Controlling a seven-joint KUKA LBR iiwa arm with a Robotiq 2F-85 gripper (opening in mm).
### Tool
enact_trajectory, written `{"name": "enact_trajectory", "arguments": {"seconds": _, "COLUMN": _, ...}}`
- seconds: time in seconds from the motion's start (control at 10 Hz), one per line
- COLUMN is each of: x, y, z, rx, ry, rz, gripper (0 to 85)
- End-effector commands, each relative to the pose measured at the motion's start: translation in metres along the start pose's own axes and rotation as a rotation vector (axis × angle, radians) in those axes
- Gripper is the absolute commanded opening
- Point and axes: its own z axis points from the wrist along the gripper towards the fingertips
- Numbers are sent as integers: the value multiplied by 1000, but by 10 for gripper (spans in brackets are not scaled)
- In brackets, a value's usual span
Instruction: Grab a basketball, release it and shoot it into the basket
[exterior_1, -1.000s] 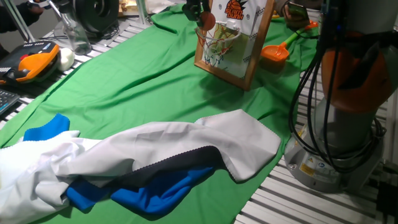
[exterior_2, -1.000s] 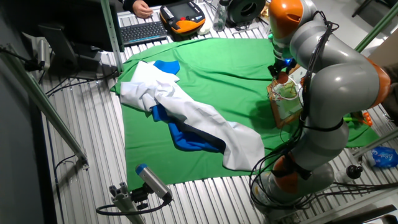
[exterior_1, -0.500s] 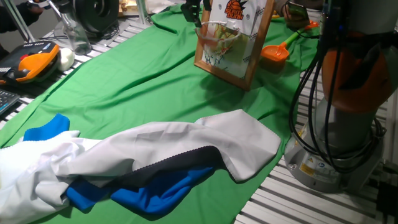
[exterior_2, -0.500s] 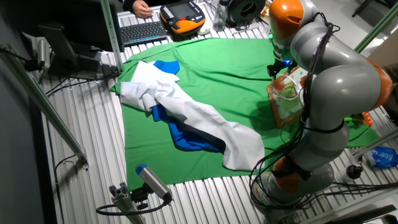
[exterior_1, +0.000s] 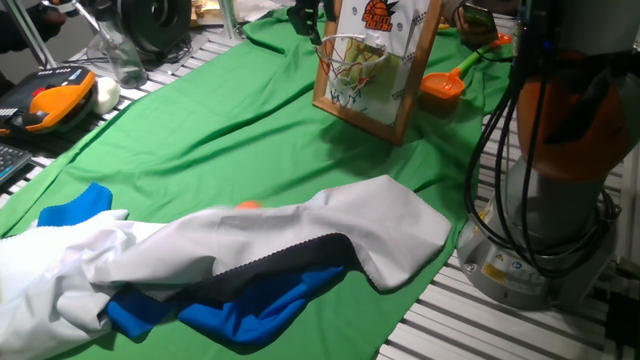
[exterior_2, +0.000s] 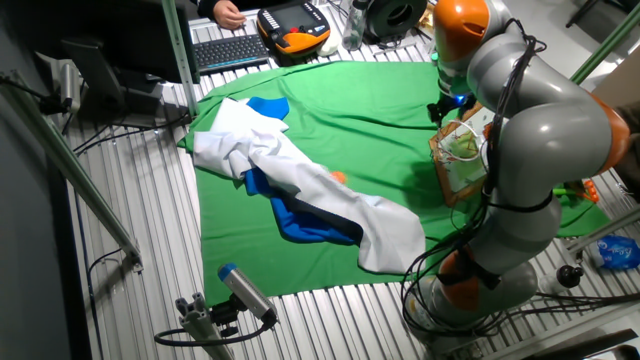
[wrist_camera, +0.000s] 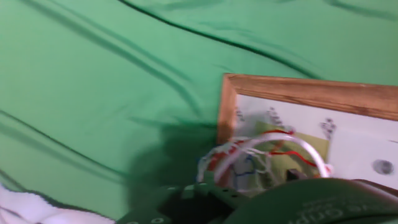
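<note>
The basketball is a tiny orange ball on the green cloth, touching the far edge of the white cloth, well in front of the basket; it also shows in the other fixed view. The basket has a white rim and a red, white and blue net on a wood-framed backboard, and it shows in the other fixed view and close up in the hand view. My gripper hangs just beside and above the rim, open and empty.
A crumpled white and blue cloth lies across the near part of the green cloth. An orange scoop lies behind the backboard. The robot base stands at the right. A teach pendant and keyboard sit beyond the far edge.
A second ago the ball was in my gripper above the rim. It left the gripper, the net shook, and the ball is still moving on the cloth by the white fabric.
</note>
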Motion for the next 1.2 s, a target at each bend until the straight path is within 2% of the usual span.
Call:
{"name": "enact_trajectory", "arguments": {"seconds": 0.0, "x": -3, "y": 6, "z": 3, "rx": -14, "ry": 20, "rz": -18, "gripper": 170}}
{"name": "enact_trajectory", "arguments": {"seconds": 0.1, "x": -6, "y": 9, "z": 7, "rx": -44, "ry": 33, "rz": -25, "gripper": 0}}
{"name": "enact_trajectory", "arguments": {"seconds": 0.3, "x": -9, "y": 16, "z": 9, "rx": -58, "ry": 31, "rz": -15, "gripper": 0}}
{"name": "enact_trajectory", "arguments": {"seconds": 0.6, "x": -12, "y": 40, "z": 6, "rx": -90, "ry": 31, "rz": 52, "gripper": 0}}
{"name": "enact_trajectory", "arguments": {"seconds": 0.9, "x": -16, "y": 69, "z": 11, "rx": -125, "ry": 24, "rz": 139, "gripper": 0}}
{"name": "enact_trajectory", "arguments": {"seconds": 1.0, "x": -15, "y": 73, "z": 13, "rx": -165, "ry": 32, "rz": 165, "gripper": 0}}
{"name": "enact_trajectory", "arguments": {"seconds": 1.1, "x": -13, "y": 73, "z": 15, "rx": -217, "ry": 39, "rz": 197, "gripper": 0}}
